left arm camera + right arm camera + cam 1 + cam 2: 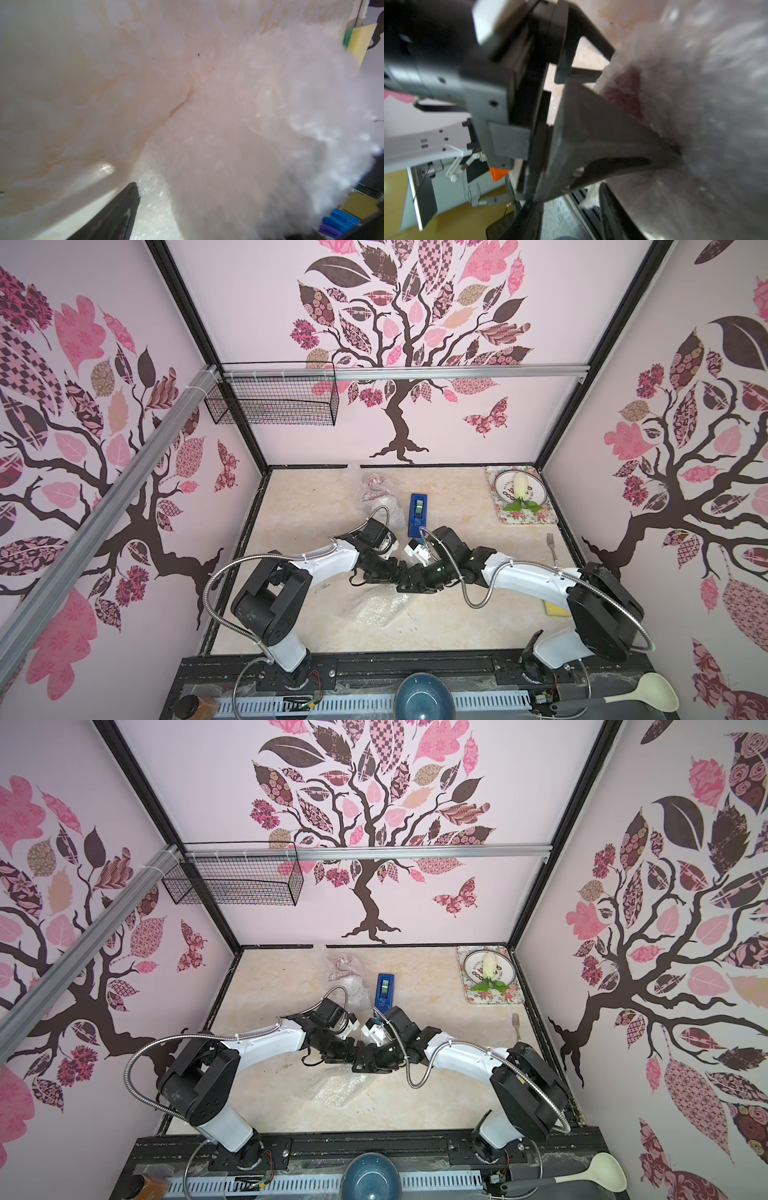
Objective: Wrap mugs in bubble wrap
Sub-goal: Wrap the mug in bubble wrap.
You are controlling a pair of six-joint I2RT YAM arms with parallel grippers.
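Whereas the right wrist view shows left claw (591, 62) spread, right claw (650, 182) cannot be judged.

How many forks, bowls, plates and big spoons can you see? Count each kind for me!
fork: 1
bowl: 1
plate: 1
big spoon: 1
Total: 4

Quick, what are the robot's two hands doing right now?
Left gripper: open, holding nothing.
Right gripper: jaws apart at the bubble wrap; grip cannot be told.
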